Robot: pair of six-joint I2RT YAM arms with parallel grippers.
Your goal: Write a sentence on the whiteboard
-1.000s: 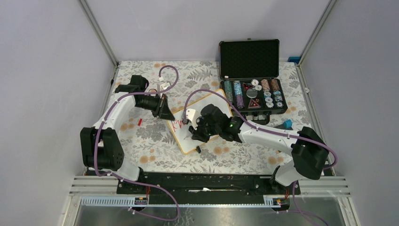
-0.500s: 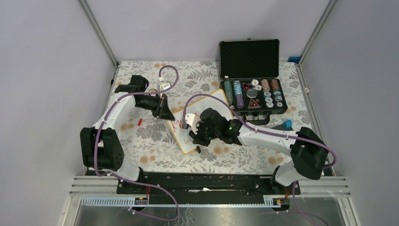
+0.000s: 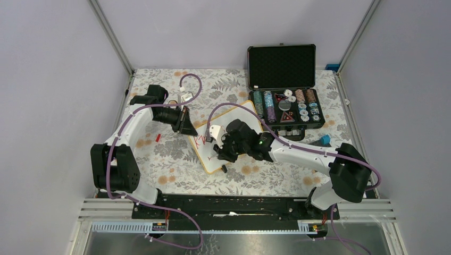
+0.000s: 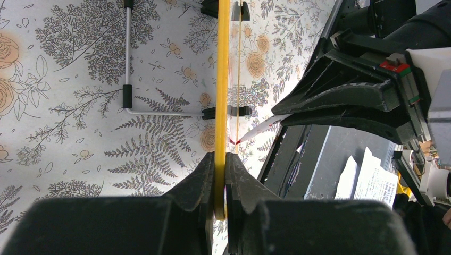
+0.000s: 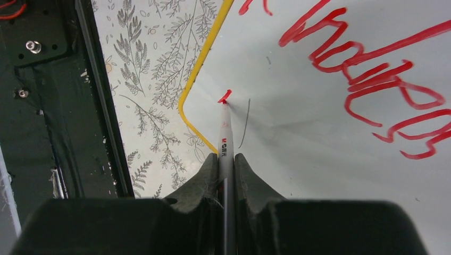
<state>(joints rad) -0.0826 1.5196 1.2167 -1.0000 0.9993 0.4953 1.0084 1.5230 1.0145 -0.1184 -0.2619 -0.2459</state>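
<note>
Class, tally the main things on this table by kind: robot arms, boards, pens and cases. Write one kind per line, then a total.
Robot arms: 2 (left arm, right arm)
Whiteboard: 1
Pen: 1
Case: 1
Total: 5

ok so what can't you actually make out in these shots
- Top external: the sentence is too small to read, and the right gripper covers much of the whiteboard.
- Right wrist: the lettering runs off the top and right edges; the rear of the marker is hidden between the gripper's fingers.
- Left wrist: the whiteboard is edge-on in the left gripper, so its face is unseen.
</note>
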